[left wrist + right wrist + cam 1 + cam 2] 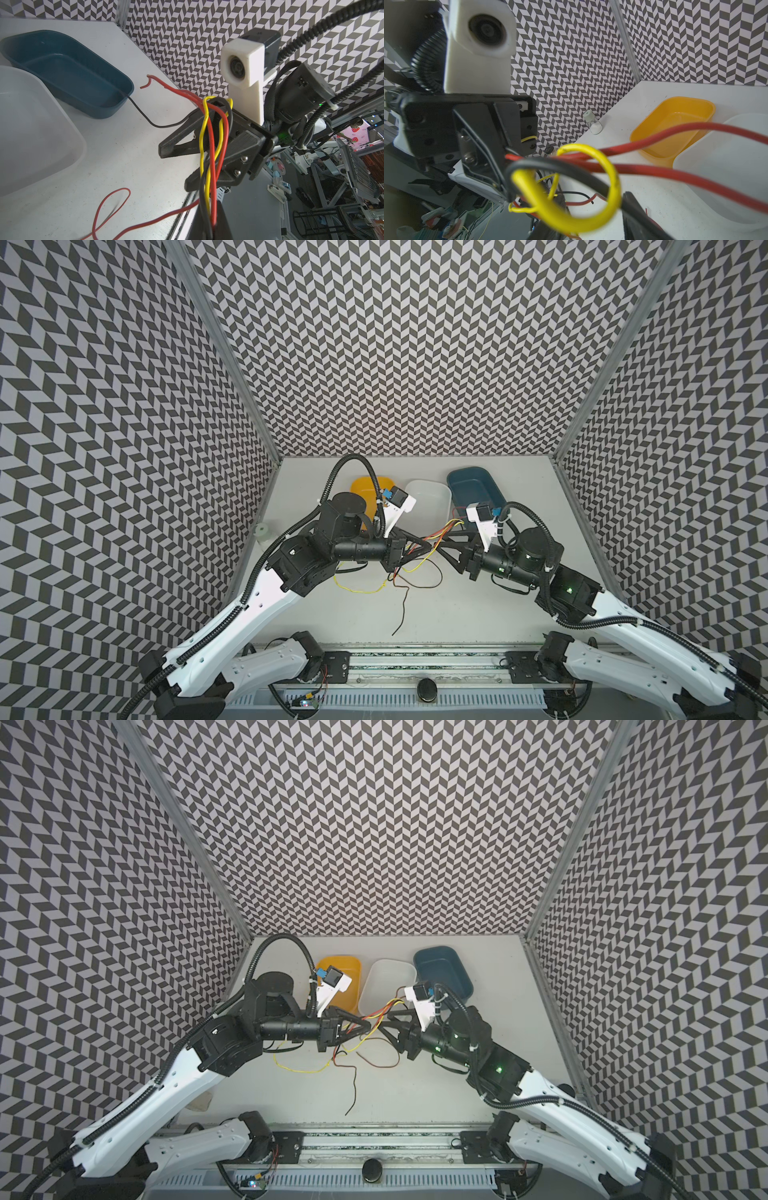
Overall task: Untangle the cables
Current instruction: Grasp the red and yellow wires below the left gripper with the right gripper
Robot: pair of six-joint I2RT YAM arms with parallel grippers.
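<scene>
Cables clamped by left gripper; right gripper jaws apart; orange tray, white tray empty.

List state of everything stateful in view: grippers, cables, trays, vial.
Thin red, black and yellow cables: tangled, bundle lifted, ends trailing on the grey table.
Left gripper: shut on the cables.
Right gripper: open, cables passing between its jaws.
Orange plastic tray: empty.
White plastic tray: empty.
Dark blue plastic tray: empty.
Small white-capped glass vial: upright, capped.
</scene>
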